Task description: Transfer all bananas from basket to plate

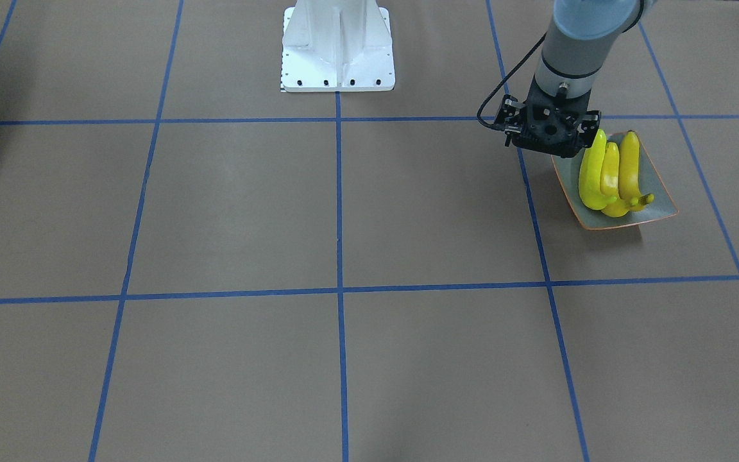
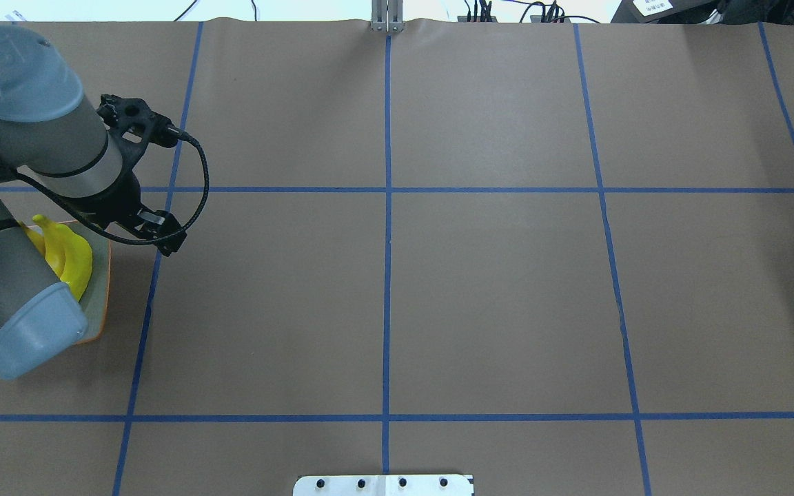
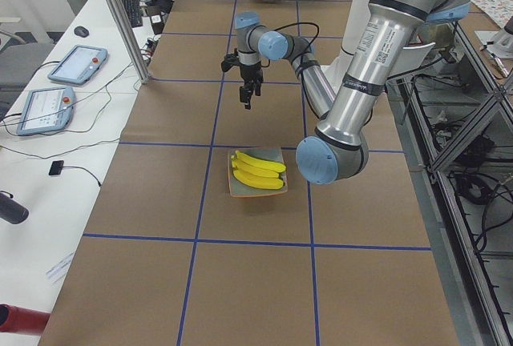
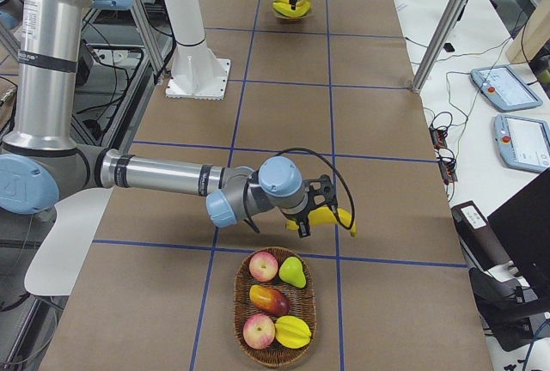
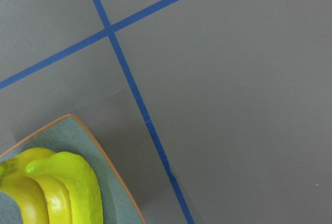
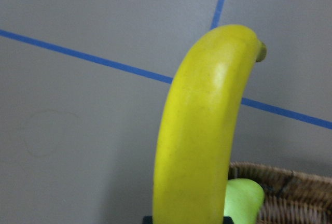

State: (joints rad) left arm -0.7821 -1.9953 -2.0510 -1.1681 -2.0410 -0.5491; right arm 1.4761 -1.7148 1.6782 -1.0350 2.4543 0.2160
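Note:
Three bananas (image 1: 607, 176) lie side by side on the grey-green plate (image 1: 658, 205) with its orange rim, also seen as bananas (image 3: 258, 171) in the left view. My left gripper (image 1: 549, 131) hangs above the plate's edge, pointing down. Its fingers are in sight, and it is open. At the table's other end my right gripper (image 4: 309, 216) is shut on a fourth banana (image 4: 333, 216), held in the air just beyond the wicker basket (image 4: 241, 302). That banana (image 6: 202, 130) fills the right wrist view.
The basket holds apples (image 4: 263, 265), a green pear (image 4: 293, 272) and other fruit. The white robot base (image 1: 337, 51) stands at the table's robot side. Tablets (image 4: 503, 86) and a metal post (image 4: 438, 32) stand along the operators' side.

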